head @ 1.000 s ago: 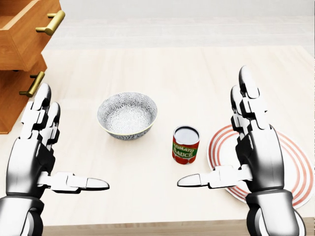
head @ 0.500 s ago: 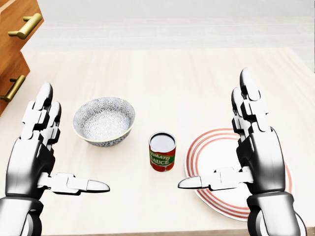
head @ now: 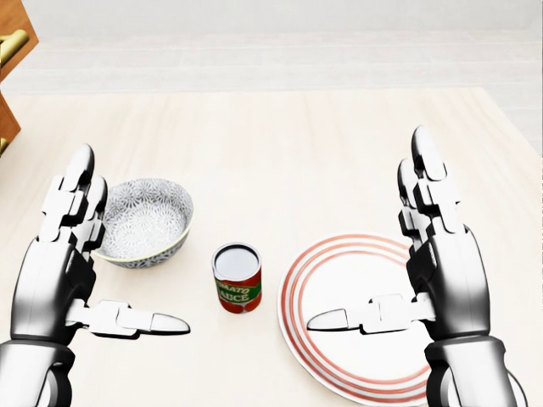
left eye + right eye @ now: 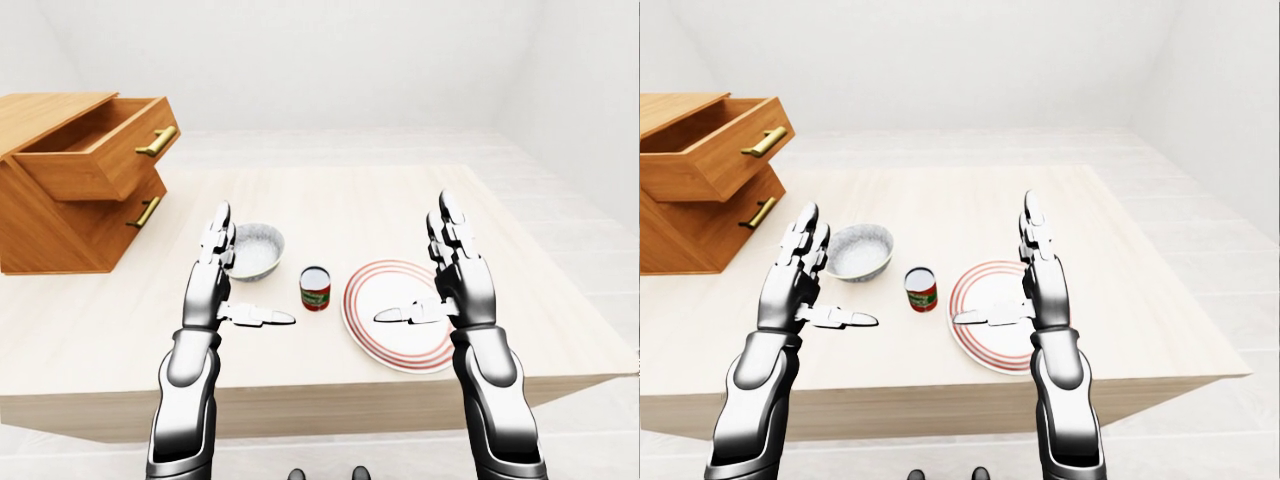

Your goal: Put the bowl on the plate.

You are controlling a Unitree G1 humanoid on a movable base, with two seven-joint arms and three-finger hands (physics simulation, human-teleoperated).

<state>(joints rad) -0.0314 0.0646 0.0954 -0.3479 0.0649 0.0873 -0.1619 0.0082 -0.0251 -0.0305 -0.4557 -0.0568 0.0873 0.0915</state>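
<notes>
While left hand [image 3: 53, 275] and right hand [image 3: 448, 271] hover, fingers [image 3: 78, 182] spread and empty, bowl [image 3: 146, 222] sits on the bench [image 3: 280, 144] just beside the left fingers (contact unclear); plate [image 3: 294, 298] lies under the right hand, sauce can [image 3: 237, 280] between them.

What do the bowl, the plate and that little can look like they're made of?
The bowl looks like glazed ceramic: fine grey-and-white pattern, pale rim. The plate also reads as glossy ceramic, white with red rings near its edge. The can seems metal, with a grey top and a red-and-green tomato sauce label. It's a render, so that's a guess.
</notes>
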